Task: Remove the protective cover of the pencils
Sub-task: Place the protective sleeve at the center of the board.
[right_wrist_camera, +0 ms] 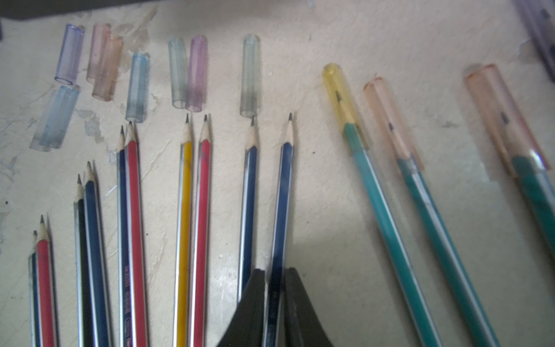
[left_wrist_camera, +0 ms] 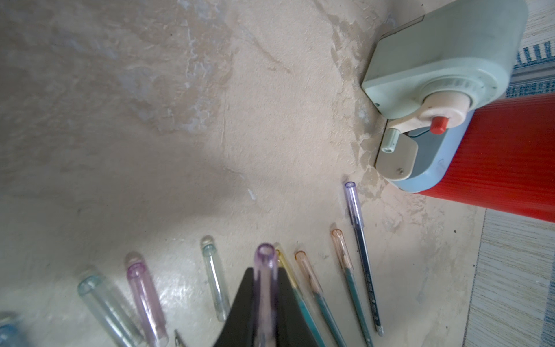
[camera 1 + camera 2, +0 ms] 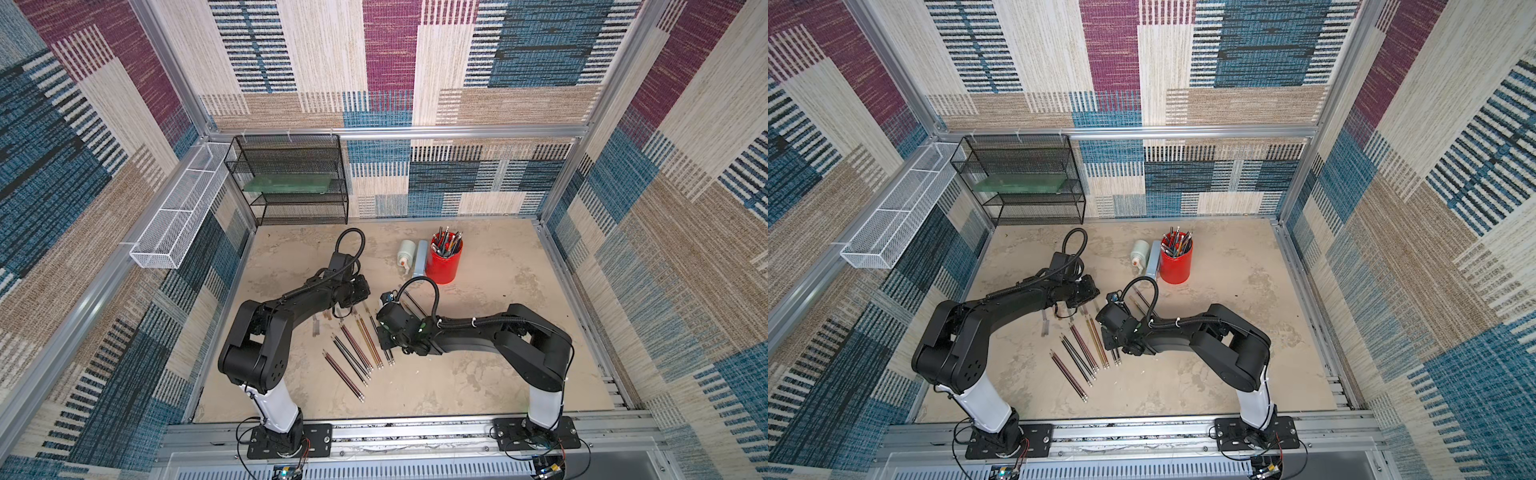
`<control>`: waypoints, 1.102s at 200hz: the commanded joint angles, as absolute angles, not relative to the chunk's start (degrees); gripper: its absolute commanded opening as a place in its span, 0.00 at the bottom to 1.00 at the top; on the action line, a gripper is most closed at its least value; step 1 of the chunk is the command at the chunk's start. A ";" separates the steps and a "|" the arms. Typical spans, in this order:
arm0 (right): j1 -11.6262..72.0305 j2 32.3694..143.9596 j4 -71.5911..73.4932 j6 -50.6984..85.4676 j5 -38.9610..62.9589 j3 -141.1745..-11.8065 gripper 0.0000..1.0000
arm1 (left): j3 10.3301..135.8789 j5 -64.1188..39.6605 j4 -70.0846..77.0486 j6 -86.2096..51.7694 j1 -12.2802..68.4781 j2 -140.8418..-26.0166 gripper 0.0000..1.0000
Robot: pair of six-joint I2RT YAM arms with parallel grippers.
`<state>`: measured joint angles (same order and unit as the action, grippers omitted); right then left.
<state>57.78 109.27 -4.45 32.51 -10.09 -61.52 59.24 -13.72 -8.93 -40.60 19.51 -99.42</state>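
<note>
Pencils point(image 3: 356, 353) with glossy striped shafts of red, dark blue, black, gold and teal lie fanned on the bench point(image 3: 498, 340), at the lower centre of the frame in both top views, between my two arms. Their long axes slant from upper left to lower right. The sharpened tips point toward the upper left and the small pale ends toward the lower right.

In the right wrist view most show bare wood cones and dark leads. Loose covers point(image 1: 196, 72), clear and tinted blue, pink, purple and grey, lie just beyond those tips. Beside them, three teal pencils point(image 1: 390, 225) wear theirs: one yellow cover point(image 1: 335, 87) and two orange covers point(image 1: 387, 114).

My left pincer point(image 2: 265, 270) is clamped tight on a purple cover point(image 2: 265, 255), which juts out past the fingertips. My right pincer point(image 1: 274, 270) stands narrowly parted astride a dark blue pencil point(image 1: 285, 180). Whether it grips the shaft, I cannot tell.
</note>
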 commanded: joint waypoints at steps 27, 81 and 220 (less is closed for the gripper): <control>57.88 109.06 -3.78 32.08 -9.78 -61.93 0.21 | 59.77 -13.93 -9.94 -39.42 19.51 -99.98 0.00; 57.91 109.16 -2.55 31.90 -8.60 -61.74 0.13 | 60.53 -14.10 -10.70 -39.55 19.46 -101.69 0.00; 57.63 104.95 -3.06 31.46 -9.59 -61.33 0.13 | 67.36 -12.66 -19.22 -37.30 21.24 -107.35 0.00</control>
<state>57.74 106.74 -3.77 32.16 -7.99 -61.52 66.15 -13.47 -16.51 -39.86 20.82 -106.63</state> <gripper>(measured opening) 0.125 0.134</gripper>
